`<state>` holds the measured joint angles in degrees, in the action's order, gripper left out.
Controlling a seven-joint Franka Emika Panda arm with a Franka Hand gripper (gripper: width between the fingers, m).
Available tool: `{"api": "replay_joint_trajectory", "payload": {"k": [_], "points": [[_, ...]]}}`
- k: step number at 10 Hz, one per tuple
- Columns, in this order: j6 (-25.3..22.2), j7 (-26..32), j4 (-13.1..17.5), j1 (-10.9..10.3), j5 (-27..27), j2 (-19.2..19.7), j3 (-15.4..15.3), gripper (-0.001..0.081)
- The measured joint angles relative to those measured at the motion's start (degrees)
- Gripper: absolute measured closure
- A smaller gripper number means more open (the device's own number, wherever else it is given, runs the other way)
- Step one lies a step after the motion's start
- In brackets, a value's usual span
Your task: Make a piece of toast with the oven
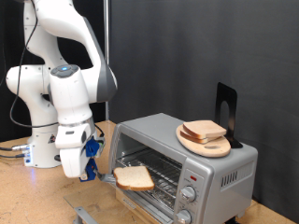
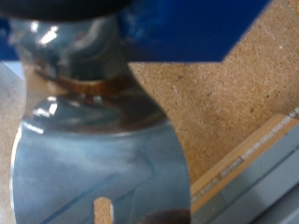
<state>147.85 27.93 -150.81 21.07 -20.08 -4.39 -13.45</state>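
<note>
Now | gripper (image 1: 87, 166) clamped on spatula (image 2: 93, 168), toast (image 1: 135, 177) riding on it at oven (image 1: 187, 163) mouth, gripper's 3 o'clock | risk: tilt slides toast off.

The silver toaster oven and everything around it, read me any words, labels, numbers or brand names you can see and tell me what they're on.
No text can be read in either view.
Boxy silver-grey toaster oven: faint marks around its two round knobs, too small and blurred to read.
White robot arm: no legible lettering.
Shiny metal spatula blade in the wrist view: no writing shows.
Round wooden plate with bread slices on top of the oven: unmarked.
</note>
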Motion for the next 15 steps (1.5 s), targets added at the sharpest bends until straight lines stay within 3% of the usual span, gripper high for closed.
{"api": "replay_joint_trajectory", "payload": {"k": [3, 10, 15], "points": [[-0.97, 1.20, 0.02, -0.69, -4.18, -2.21, -0.78, 0.0413], [2.37, -9.21, -1.60, -2.44, -2.30, -2.79, -7.53, 0.0413], [2.25, -9.25, -1.83, -2.61, -2.00, -3.46, -8.10, 0.0413]]}}
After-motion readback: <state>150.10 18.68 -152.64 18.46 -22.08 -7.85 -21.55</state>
